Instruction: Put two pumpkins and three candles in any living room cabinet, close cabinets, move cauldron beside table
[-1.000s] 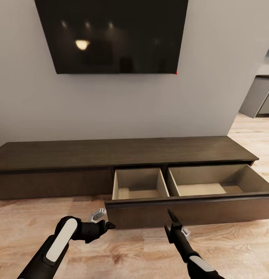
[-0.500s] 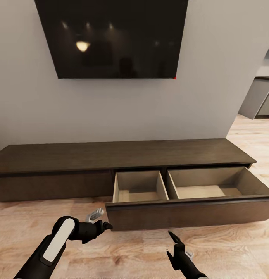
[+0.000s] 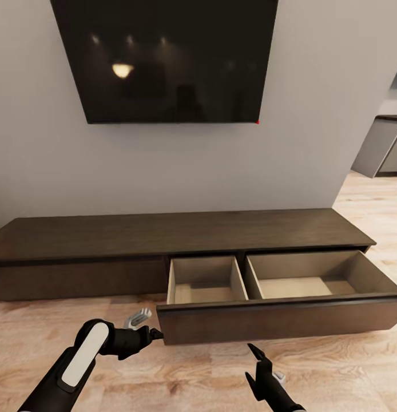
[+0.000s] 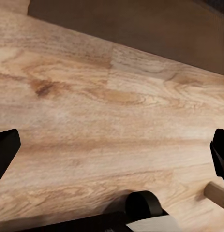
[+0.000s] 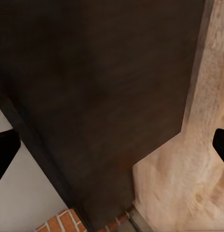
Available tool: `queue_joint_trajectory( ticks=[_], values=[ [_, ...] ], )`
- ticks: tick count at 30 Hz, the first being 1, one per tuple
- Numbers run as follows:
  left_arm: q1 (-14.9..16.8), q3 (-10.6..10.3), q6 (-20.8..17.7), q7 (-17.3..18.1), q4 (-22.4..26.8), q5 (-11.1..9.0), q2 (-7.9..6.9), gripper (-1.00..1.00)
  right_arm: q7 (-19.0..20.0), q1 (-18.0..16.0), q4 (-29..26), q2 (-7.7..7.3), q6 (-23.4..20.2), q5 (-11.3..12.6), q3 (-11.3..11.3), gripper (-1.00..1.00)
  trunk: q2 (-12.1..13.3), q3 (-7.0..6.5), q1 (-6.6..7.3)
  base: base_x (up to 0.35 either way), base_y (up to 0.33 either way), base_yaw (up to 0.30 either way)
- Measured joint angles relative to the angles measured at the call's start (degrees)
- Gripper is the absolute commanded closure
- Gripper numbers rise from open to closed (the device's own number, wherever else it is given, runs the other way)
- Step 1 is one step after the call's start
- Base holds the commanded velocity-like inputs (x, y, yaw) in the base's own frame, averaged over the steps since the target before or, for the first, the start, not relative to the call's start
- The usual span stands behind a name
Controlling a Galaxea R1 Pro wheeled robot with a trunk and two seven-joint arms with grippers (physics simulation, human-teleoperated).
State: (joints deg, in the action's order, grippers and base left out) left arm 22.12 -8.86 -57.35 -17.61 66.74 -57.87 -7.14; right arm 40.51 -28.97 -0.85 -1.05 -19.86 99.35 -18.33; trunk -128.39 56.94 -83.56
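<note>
My left arm (image 3: 78, 366), lower left of frame, was glossy black with a long white panel and a pale grey bracket near the wrist. My right arm (image 3: 270, 386), bottom centre, looked black, possibly white-tipped.

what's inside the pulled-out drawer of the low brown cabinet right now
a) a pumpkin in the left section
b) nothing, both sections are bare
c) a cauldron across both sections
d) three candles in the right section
b: in the head view the open drawer of the cabinet shows two pale compartments, left and right, with only bare beige walls and floor in sight.
</note>
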Motion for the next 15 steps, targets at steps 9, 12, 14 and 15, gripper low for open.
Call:
queue_joint_trajectory(
  ticks=[9, 12, 14, 15],
  values=[
    [0.0, -0.1, 0.0, 0.0, -0.1, 0.0, 0.03, -1.00, 0.4, 0.0, 0.0, -0.09, 0.0, 0.0, 0.0, -1.00, 3.6, -1.62, 1.98, 0.000, 0.000, 0.000],
    [0.0, -0.1, 0.0, 0.0, -0.1, 0.0, 0.06, -1.00, 0.1, 0.0, 0.0, -0.10, -0.1, 0.0, 0.0, -1.00, 4.8, -2.15, 2.64, 0.000, 0.000, 0.000],
    [0.0, -0.1, 0.0, 0.0, -0.9, 0.0, 0.07, -1.00, 0.4, 0.0, 0.0, -0.12, 0.0, 0.0, 0.0, -1.00, 5.6, -2.51, 3.08, 0.000, 0.000, 0.000],
    [0.0, -0.1, 0.0, 0.0, -1.1, 0.0, 0.07, -1.00, 0.4, 0.0, 0.0, -0.14, 0.0, 0.0, 0.0, -1.00, 6.0, -2.69, 3.30, 0.000, 0.000, 0.000]
  ],
)
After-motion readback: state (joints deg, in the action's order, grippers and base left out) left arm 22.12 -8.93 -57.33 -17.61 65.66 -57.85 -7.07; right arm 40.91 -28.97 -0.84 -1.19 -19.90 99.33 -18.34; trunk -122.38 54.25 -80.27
